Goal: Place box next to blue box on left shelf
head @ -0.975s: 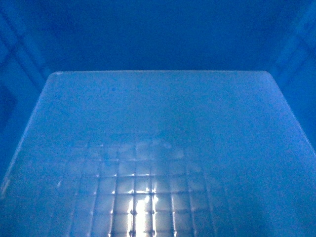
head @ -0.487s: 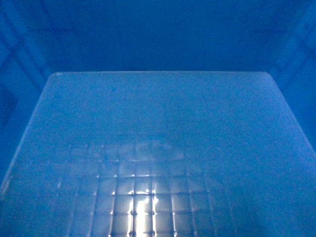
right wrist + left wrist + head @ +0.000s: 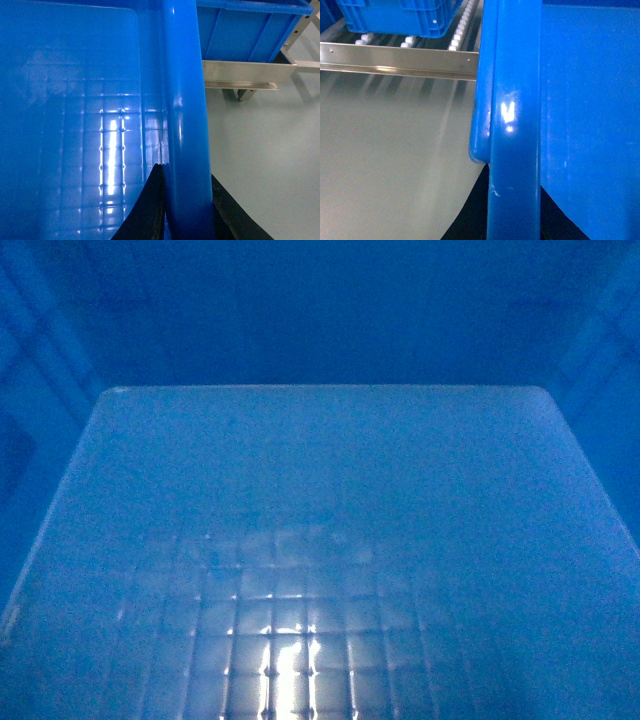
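Setting: pale grey floor (image 3: pixel 385 165); metal rail (image 3: pixel 395 61) fronting the left shelf (image 3: pixel 462 25) of small white rollers.

Item, far left: blue box (image 3: pixel 395 17), seated on the rollers beyond the rail.

Item, centre: the box (image 3: pixel 320 540), open-top blue crate, held between both arms above rail level, its front end reaching over the rail. Its glossy gridded floor fills the head view. Crate runs side to side between the arms; each rim leads forward toward the shelf.

Left gripper (image 3: pixel 512 220): at the crate's left rim (image 3: pixel 512 125). Dark shapes either side of the rim suggest a clasp, but the fingers are mostly out of view; whether pinched tight cannot be told.

Right gripper (image 3: pixel 185 210): dark fingers (image 3: pixel 152 200) straddle the right rim (image 3: pixel 182 100), one inside the wall, one outside, pressed against it.

Item, far right: second blue crate (image 3: pixel 245 30) on a rail, beyond the right rim.

Judgement: shelf lies ahead; free rollers beside the blue box are nearer the left arm.
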